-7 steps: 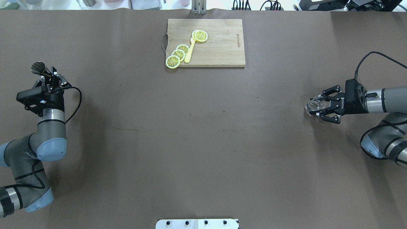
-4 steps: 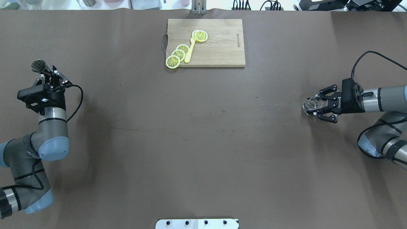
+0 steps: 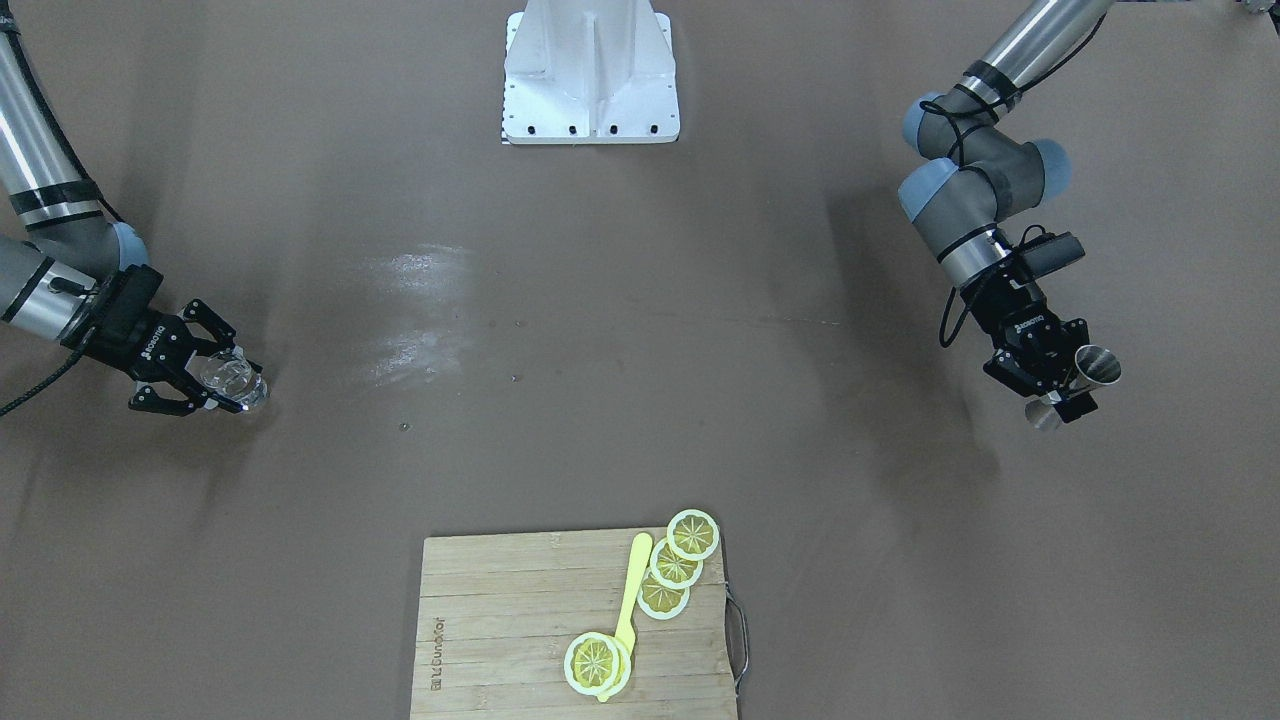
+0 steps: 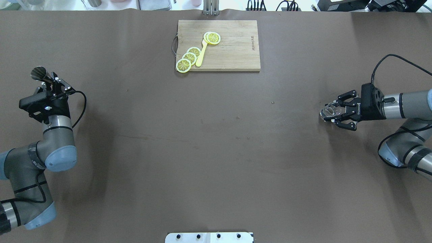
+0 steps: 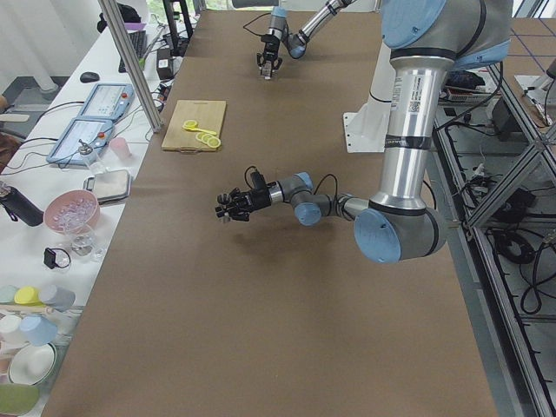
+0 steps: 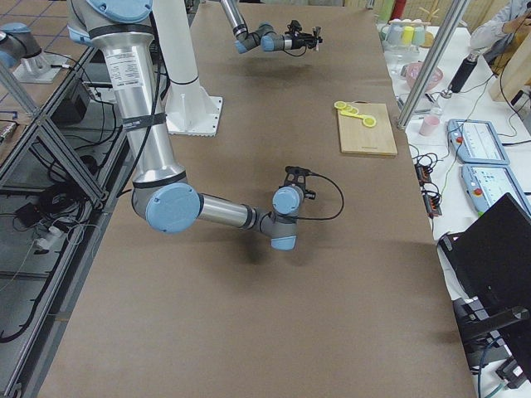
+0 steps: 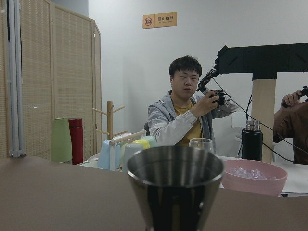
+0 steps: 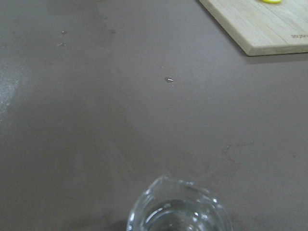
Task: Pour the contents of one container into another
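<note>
The clear glass cup (image 4: 329, 110) sits between the fingers of my right gripper (image 4: 332, 112), which is shut on it at the table's right side. The right wrist view shows the glass cup's (image 8: 178, 208) rim and pouring lip from above, with bare table beyond. My left gripper (image 4: 50, 82) is shut on the waist of the steel jigger (image 4: 38, 73) at the far left. The steel jigger (image 3: 1090, 368) is held a little tilted above the table in the front-facing view. The jigger's (image 7: 175, 185) open upper cone fills the lower middle of the left wrist view. The two arms are far apart.
A wooden cutting board (image 4: 236, 50) with lemon slices (image 4: 189, 58) and a yellow utensil (image 4: 201, 55) lies at the far centre. The robot's white base plate (image 4: 209, 237) is at the near edge. A person with a jointed control device sits beyond the table in the left wrist view.
My right gripper has carried the glass cup slightly left, toward the table's middle. My left gripper has stayed nearly in place with the jigger.
</note>
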`<state>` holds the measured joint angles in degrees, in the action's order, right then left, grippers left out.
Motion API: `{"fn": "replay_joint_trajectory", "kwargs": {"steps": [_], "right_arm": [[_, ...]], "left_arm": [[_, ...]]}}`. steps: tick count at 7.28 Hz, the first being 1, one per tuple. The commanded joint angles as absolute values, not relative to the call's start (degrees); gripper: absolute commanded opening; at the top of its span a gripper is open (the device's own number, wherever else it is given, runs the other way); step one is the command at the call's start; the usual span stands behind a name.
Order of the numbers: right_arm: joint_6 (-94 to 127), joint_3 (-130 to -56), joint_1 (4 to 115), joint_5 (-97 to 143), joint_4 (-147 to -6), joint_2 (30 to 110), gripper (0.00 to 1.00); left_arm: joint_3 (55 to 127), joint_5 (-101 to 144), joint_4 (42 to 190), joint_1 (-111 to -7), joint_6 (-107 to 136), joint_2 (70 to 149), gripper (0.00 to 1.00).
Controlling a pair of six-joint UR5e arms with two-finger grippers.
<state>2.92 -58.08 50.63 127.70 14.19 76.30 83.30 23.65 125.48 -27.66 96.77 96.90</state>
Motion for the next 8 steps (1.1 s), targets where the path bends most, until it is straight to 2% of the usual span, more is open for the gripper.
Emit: {"fn": "replay_joint_trajectory", "kwargs": {"steps": [1,2,3,5,6,8], "right_arm": [[2.99,-58.18,50.45,127.71,14.15,76.03,0.08],[2.99,-58.27,50.45,127.71,14.15,75.94,0.23],[2.99,-58.27,50.36,127.44,14.15,75.85,0.31],[2.99,-58.62,50.36,127.35,14.24,75.94,0.62],[3.08,-58.54,50.36,127.35,14.24,75.94,1.0],[3.08,-58.62,50.36,127.35,14.24,75.94,1.0]], "left_arm": [[83.23,22.95,120.01,-26.2,102.18,96.68,0.0],[83.23,22.24,119.45,-25.84,102.48,96.68,0.0],[83.15,22.24,119.36,-25.32,102.48,96.68,0.0],[82.88,22.24,119.27,-24.88,102.48,96.85,0.0],[82.79,22.24,119.35,-24.53,102.48,97.12,0.0],[82.18,22.15,119.27,-24.43,102.48,97.38,0.0]]}}
